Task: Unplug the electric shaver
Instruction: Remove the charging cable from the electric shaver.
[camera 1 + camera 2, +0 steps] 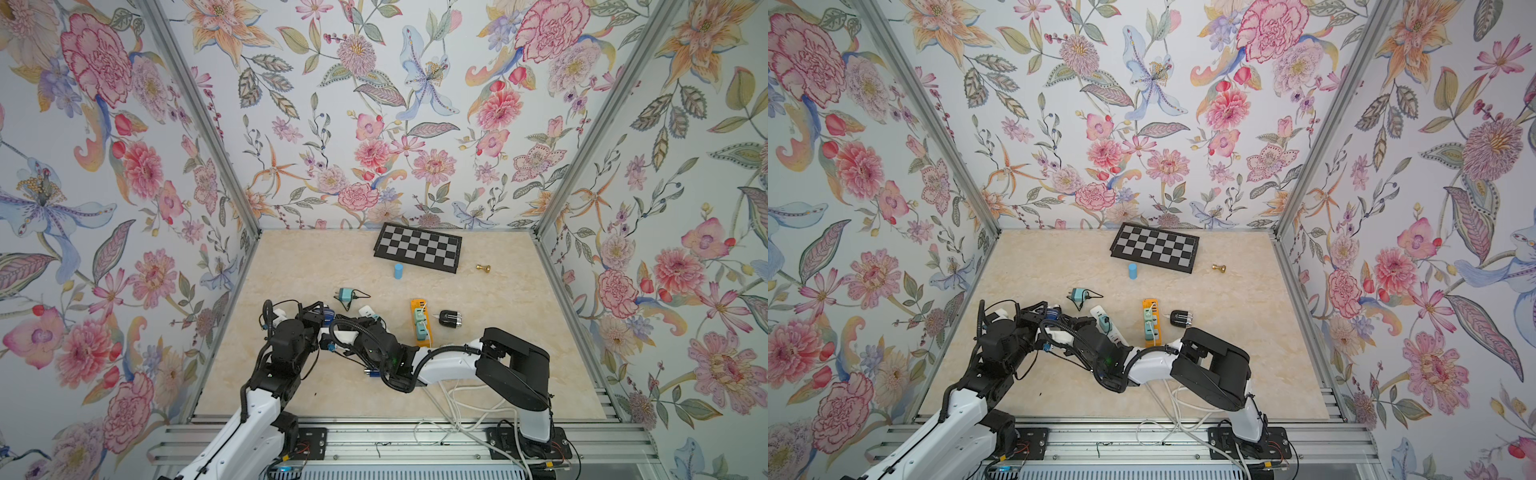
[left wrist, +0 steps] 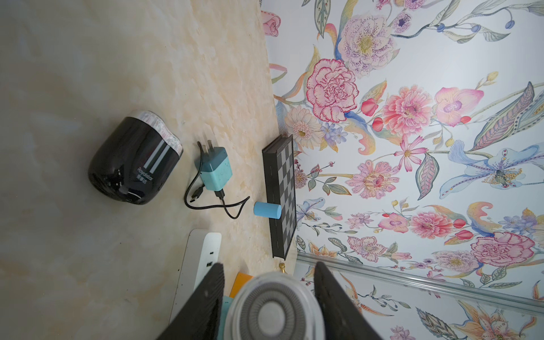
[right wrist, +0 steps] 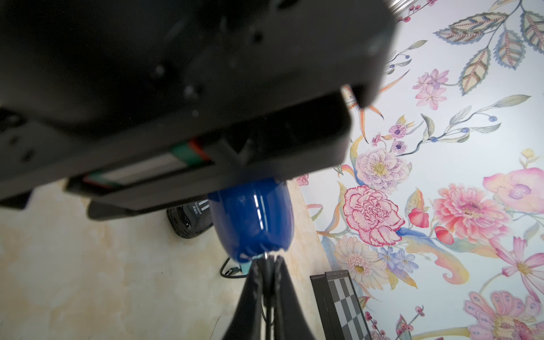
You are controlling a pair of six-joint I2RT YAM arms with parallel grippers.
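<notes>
Right wrist view: glossy blue shaver (image 3: 253, 220), right fingers (image 3: 250, 303) pinched on its cord (image 3: 267, 294); grip of left fingers (image 2: 206, 297) unclear

The electric shaver (image 3: 253, 220) had a glossy deep-blue body narrowing to a tail. There a thin cord (image 3: 266, 256) met it, pinched in the closed right end effector (image 3: 266, 262). Its round grey foil head (image 2: 273, 312), ringed concentrically, sat between the fingers of the left end effector (image 2: 269, 265). The body lay roughly level.
</notes>
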